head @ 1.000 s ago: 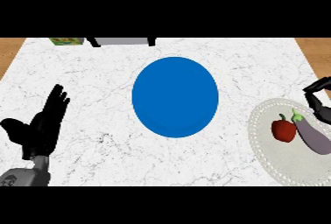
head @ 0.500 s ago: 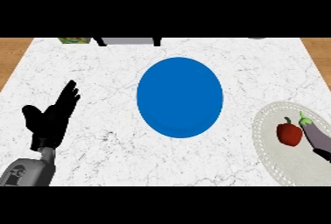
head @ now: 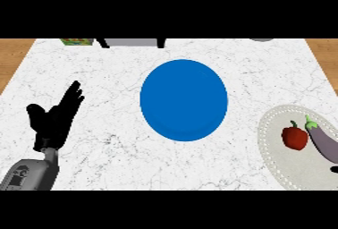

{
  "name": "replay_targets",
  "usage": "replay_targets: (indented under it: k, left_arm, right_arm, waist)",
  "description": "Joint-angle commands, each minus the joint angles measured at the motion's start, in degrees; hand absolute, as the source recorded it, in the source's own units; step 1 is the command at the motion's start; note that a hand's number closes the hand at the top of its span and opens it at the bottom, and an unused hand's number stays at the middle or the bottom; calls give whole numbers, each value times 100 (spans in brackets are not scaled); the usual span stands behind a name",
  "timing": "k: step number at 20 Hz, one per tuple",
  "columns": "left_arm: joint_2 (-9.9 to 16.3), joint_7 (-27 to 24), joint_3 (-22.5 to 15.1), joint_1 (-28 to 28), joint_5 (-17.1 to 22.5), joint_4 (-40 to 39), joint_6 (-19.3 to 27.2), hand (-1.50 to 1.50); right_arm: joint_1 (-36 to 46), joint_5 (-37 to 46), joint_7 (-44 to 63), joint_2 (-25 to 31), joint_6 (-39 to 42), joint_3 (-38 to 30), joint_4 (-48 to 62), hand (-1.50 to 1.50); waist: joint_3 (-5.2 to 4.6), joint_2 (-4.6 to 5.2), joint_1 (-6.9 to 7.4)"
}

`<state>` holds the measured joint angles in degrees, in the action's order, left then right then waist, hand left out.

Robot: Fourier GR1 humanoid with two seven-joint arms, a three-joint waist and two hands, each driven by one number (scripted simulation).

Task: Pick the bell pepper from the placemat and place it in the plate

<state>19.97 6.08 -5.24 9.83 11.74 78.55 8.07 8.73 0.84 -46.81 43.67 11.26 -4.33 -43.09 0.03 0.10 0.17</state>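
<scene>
Nearest, at the lower left, the left hand is held above the table with its fingers straight, close together and pointing up, the thumb set apart, holding nothing; at the lower right only a small dark tip shows at the edge, perhaps the right hand, and whether its fingers are spread or curled I cannot tell; just beyond that tip, on the pale placemat, lies the pepper, red, free of any fingers, with the eggplant just beside it on the far-right side; well to the right of the left fingers and left of the pepper lies the blue plate, bare; farthest off, a grey thing and a green one sit at the table's back edge. The step in hand seems to be the reach; done well, the right fingers would come down open over the pepper from its plate side, clear of the eggplant, then close round its body.
</scene>
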Motion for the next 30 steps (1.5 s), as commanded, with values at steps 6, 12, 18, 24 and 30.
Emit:
replay_targets:
  k: [6, 12, 18, 24, 30]
  left_arm:
    - [206, 334, 335, 42, 27, 146, -326, 0]
    - [-262, 373, 55, -181, -267, 413, -33, 0]
    - [-207, 229, 355, 49, -322, 111, -193, 0]
    - [-209, 123, 507, 245, -455, -300, -435, 0]
    - [-657, -14, 518, 234, -768, -330, -215, 0]
  right_arm:
    - [66, 677, 903, 338, 457, 360, -230, -150]
    - [133, 1361, 2035, 184, -60, 710, -1153, -150]
    - [411, 2196, 2124, -130, -229, 1000, -516, -150]
    - [586, 2507, 2969, -312, 321, 1136, -993, -150]
    - [1023, 3062, 2512, -591, 109, 826, 27, -150]
  waist:
    - [-4, -7, -2]
    - [-6, -18, -9]
    - [-1, -4, 14]
    - [-6, -9, -26]
    - [-2, -1, -1]
